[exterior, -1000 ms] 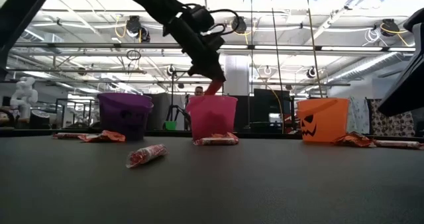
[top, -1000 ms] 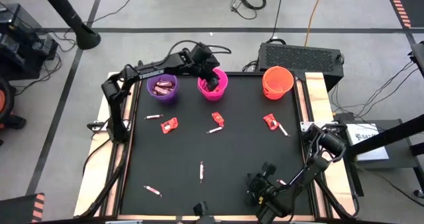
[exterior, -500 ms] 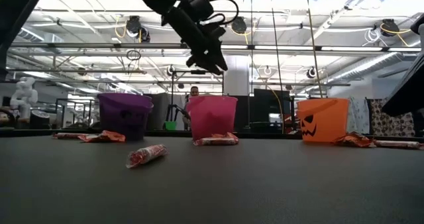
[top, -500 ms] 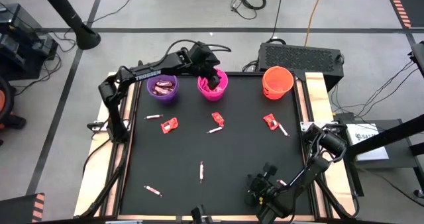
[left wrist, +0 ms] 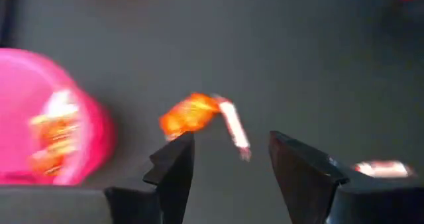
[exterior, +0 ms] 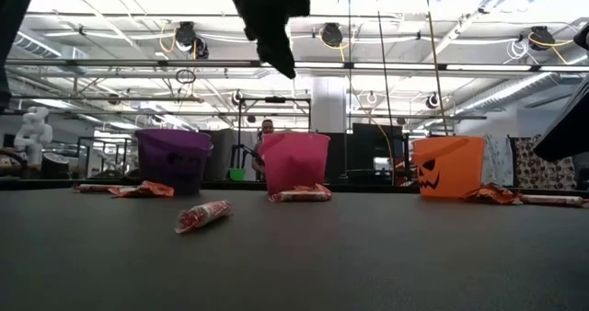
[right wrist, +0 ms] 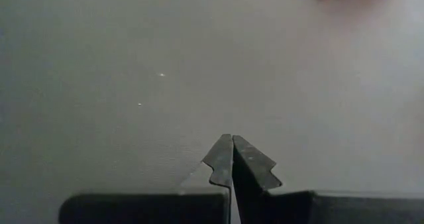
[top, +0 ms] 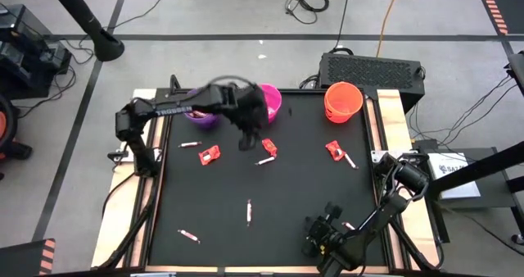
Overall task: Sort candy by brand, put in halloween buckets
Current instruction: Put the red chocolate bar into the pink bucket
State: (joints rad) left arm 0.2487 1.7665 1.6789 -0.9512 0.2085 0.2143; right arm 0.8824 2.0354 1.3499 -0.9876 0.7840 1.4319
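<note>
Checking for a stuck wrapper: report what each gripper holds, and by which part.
Nothing is held. The left gripper is open and empty above the table near the pink bucket; the right gripper is shut on nothing.

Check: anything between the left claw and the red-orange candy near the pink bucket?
Nothing visible. The left claw is open and empty above bare mat, with the red-orange candy just ahead, beside the pink bucket.

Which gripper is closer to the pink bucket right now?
The left gripper. It hangs open just in front of the pink bucket, above the mat. The right gripper is shut, low at the table's near edge, far from it.
</note>
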